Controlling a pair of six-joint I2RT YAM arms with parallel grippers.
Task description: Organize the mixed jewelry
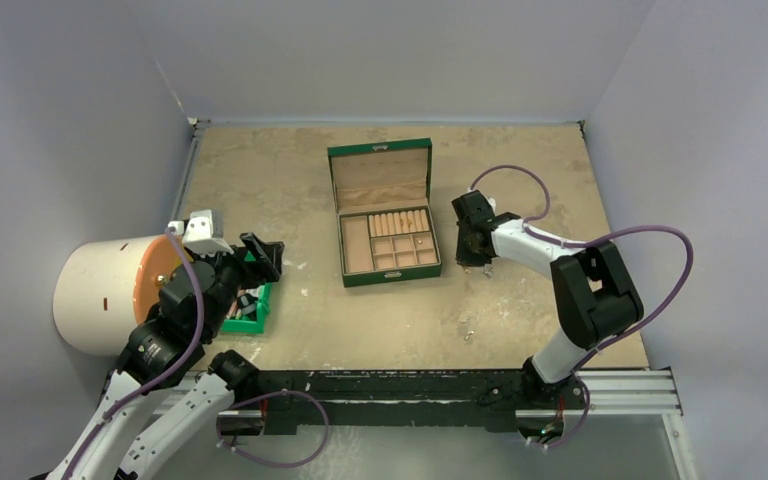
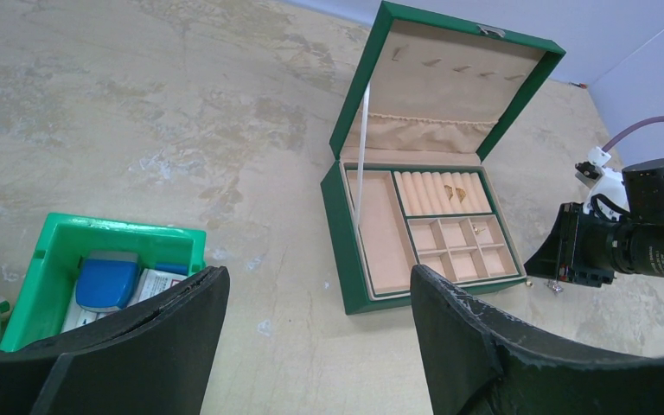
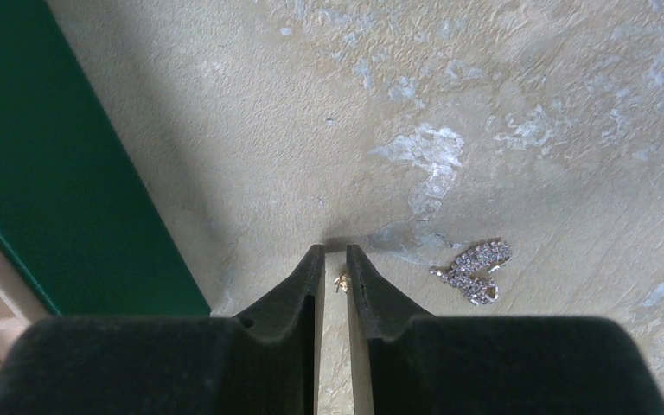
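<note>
Green plastic first: one small bin (image 2: 121,226) at far left, one hinged box (image 2: 335,233) mid-table, lid up. Counted two grippers. Left gripper (image 2: 318,275) above the bin, spread wide, gripping nothing. Inside bin: one blue item (image 2: 108,281) legible, remainder cut off behind the fingers. Inside box: apparently two gold rings (image 2: 454,192) on the cushion rolls, one small gold item (image 2: 475,229) in a compartment. Right of box, over bare table (image 1: 360,330): right gripper (image 3: 335,255), tips down, narrowed to a slit with one tiny gold piece (image 3: 342,281) in it; pinched or merely straddled, cannot tell. Just right of the tips, not touching: one sparkly silver piece (image 3: 475,270). Nearer the front edge, one silvery speck (image 1: 468,330), too small to identify.
</note>
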